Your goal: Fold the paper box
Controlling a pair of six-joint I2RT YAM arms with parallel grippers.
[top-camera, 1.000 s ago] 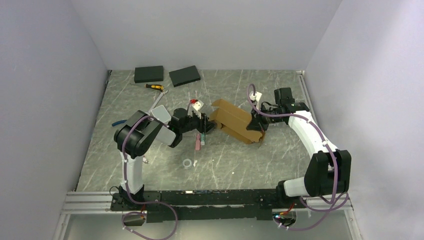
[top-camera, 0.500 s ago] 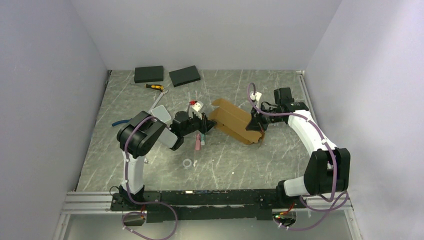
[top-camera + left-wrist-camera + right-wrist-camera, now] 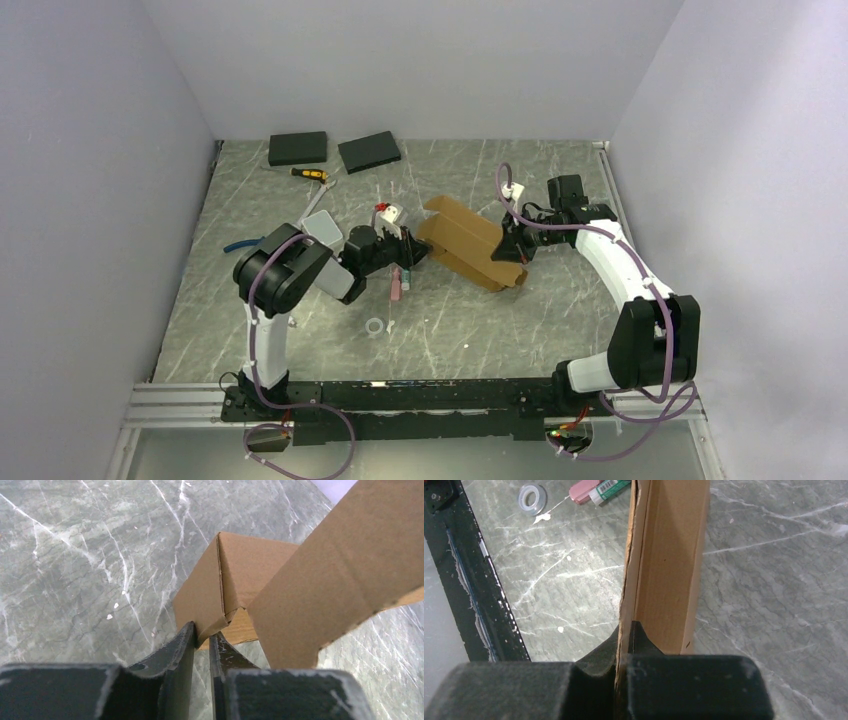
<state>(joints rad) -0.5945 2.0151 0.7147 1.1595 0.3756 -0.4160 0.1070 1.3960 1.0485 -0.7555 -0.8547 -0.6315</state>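
The paper box (image 3: pixel 465 243) is a brown cardboard sheet, partly folded, held off the table between both arms at the middle. My left gripper (image 3: pixel 412 250) is shut on a bent corner of the paper box (image 3: pixel 222 587) at its left end; its fingertips (image 3: pixel 187 635) pinch the folded edge. My right gripper (image 3: pixel 512 250) is shut on a wall of the paper box (image 3: pixel 664 565) at its right end; that wall runs away from its fingers (image 3: pixel 639 637). A large flap (image 3: pixel 345 565) hangs over the left wrist view.
Two black slabs (image 3: pixel 297 148) (image 3: pixel 368 151) lie at the back left. A yellow-handled tool (image 3: pixel 309 174), a pink item and a glue stick (image 3: pixel 400 279), a tape ring (image 3: pixel 375 327) and a white-red object (image 3: pixel 392 212) lie around the left arm. The tape ring (image 3: pixel 532 498) also shows in the right wrist view.
The left gripper has stayed in place with the box corner. The box has stayed in about the same place. The right gripper has held still.
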